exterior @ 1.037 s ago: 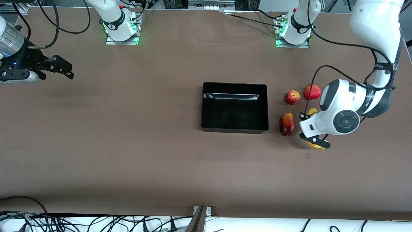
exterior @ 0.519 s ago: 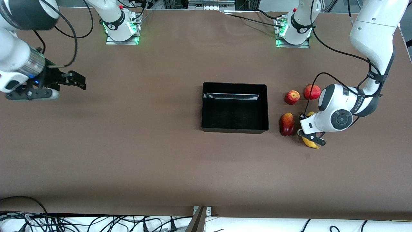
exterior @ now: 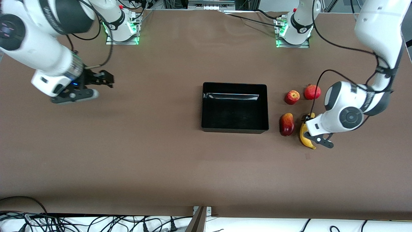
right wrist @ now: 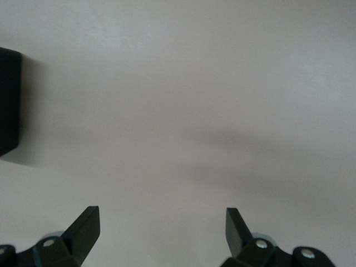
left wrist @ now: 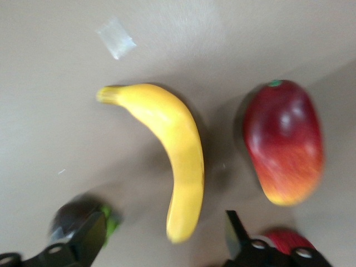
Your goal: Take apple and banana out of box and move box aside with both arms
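Note:
The yellow banana [exterior: 304,135] lies on the table beside the oblong mango [exterior: 286,124]. My left gripper [exterior: 314,138] hovers open over the banana's end that lies farther from the front camera. In the left wrist view the banana [left wrist: 178,150] reaches in between the open gripper [left wrist: 164,233], untouched. The red apple [exterior: 292,97] sits farther from the front camera than the mango. The black box [exterior: 235,84] stands empty mid-table. My right gripper [exterior: 103,79] is open and empty over bare table toward the right arm's end. The right wrist view shows its open gripper [right wrist: 161,228] and a corner of the box [right wrist: 8,100].
A red pomegranate [exterior: 312,92] sits beside the apple, toward the left arm's end. The mango also shows in the left wrist view [left wrist: 283,142]. A small tape patch [exterior: 307,156] marks the table nearer the front camera than the banana.
My right gripper has travelled from the table's end toward the box. My left gripper has shifted a little toward the left arm's end, so more of the banana shows.

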